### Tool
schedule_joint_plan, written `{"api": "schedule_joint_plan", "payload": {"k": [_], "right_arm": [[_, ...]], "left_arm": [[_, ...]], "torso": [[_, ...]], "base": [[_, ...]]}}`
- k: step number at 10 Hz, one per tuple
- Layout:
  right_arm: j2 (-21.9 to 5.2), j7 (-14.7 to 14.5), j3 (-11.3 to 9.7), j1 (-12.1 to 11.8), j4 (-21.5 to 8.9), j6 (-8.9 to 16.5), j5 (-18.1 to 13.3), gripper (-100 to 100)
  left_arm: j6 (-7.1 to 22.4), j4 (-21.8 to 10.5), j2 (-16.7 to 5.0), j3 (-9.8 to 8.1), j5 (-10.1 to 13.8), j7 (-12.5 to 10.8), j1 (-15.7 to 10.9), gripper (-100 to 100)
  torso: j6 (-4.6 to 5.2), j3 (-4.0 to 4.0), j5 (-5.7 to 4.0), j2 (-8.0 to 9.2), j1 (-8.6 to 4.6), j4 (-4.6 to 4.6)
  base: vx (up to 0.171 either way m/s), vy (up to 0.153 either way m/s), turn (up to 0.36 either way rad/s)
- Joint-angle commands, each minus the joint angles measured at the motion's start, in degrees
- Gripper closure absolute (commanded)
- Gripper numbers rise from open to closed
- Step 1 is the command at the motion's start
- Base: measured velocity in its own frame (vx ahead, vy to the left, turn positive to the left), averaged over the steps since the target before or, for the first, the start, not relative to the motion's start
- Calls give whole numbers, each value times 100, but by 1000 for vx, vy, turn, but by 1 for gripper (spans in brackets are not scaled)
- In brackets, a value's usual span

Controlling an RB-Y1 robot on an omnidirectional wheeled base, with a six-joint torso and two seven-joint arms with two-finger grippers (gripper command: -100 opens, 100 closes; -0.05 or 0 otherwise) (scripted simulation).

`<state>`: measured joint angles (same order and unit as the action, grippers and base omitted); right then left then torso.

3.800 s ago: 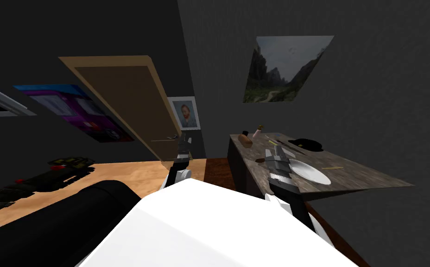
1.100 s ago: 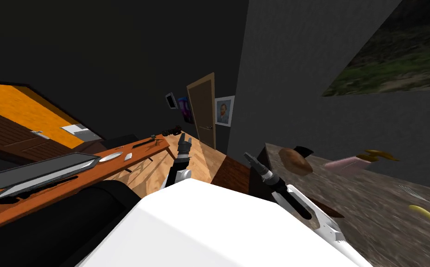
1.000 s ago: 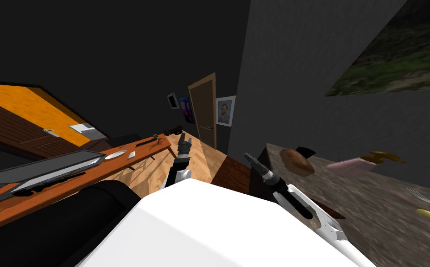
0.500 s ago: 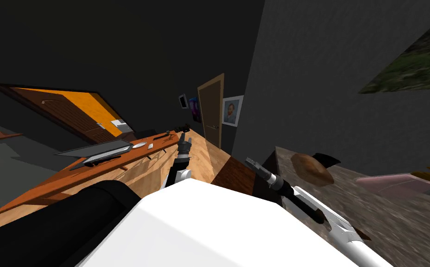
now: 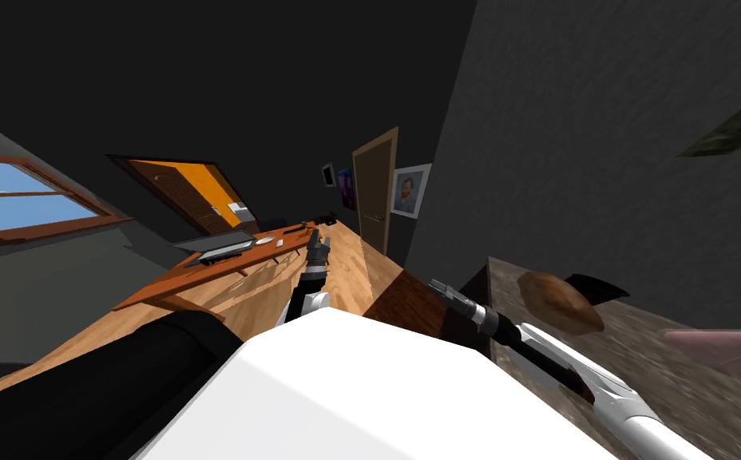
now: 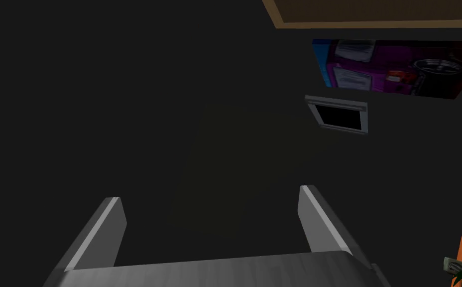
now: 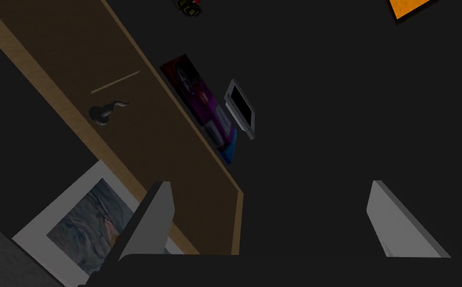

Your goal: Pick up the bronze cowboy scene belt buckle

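1. Brown and rounded, an oval lump (image 5: 560, 302) lies on the mottled grey-brown tabletop (image 5: 680, 391) on my right, near its corner; whether this lump is the belt buckle I cannot tell; a flat black shape (image 5: 600, 286) sits just behind it, and a pale pink object (image 5: 724, 345) lies farther along the same tabletop.
2. My right gripper (image 5: 438, 285) hangs at the table's corner, near the lump but apart from it, pointing off toward the far wall; in the right wrist view (image 7: 270, 184) its two blades stand spread wide with nothing between them.
3. My left gripper (image 5: 318, 246) is held out ahead of me over the light wooden floor (image 5: 353, 275); in the left wrist view (image 6: 210, 194) its blades are likewise spread and hold nothing.
4. On my left runs a long orange-brown wooden desk (image 5: 193, 279); a flat dark grey screen (image 5: 217, 247) lies on it, and a small white plate (image 5: 263, 240) just past the screen; a brown-framed window (image 5: 25, 200) showing blue sky sits in the wall beyond.
5. Farther off stands a brown door with a tan frame (image 5: 377, 188); a white-framed portrait (image 5: 409, 192) hangs just beside it on the dark grey wall (image 5: 600, 120).
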<state>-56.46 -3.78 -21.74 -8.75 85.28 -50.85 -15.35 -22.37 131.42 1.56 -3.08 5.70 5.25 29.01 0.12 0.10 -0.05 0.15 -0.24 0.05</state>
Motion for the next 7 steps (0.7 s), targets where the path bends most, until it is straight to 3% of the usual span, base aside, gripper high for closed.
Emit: {"api": "schedule_joint_plan", "payload": {"k": [1, 2, 3, 5, 6, 7], "right_arm": [[-286, -44, -185, 55, -286, -148, -69, -100], [-379, -44, -185, 55, -392, -148, -69, -100], [-608, -78, -355, 118, -544, -259, -133, -100], [-672, -78, -355, 118, -714, -259, -133, -100], [-936, -111, -524, 175, -959, -363, -194, -100], [-958, -111, -524, 175, -1038, -363, -194, -100]], "left_arm": [[0, 0, 0, 0, 0, 0, 0, 0], [0, 0, 0, 1, 0, 0, -1, 0], [0, 0, 0, 0, 0, 0, 0, 0], [0, 0, 0, 0, 0, 0, 0, 0], [0, 0, 0, -1, 0, 0, 1, 0], [0, 0, 0, 0, 0, 0, -1, 0]], "torso": [[0, 0, 0, 0, 0, 0], [-6, 2, 0, 5, 2, 0], [2, 2, 0, 3, 1, 1], [3, 2, 0, 4, 2, 1], [3, -5, -1, -10, 3, -2], [-6, -5, 0, -9, 5, -2]], "base": [[-92, -21, 342], [-81, -19, 144], [-96, -11, 299], [-57, -12, 32], [-57, -3, 286], [-70, -17, 177]]}}
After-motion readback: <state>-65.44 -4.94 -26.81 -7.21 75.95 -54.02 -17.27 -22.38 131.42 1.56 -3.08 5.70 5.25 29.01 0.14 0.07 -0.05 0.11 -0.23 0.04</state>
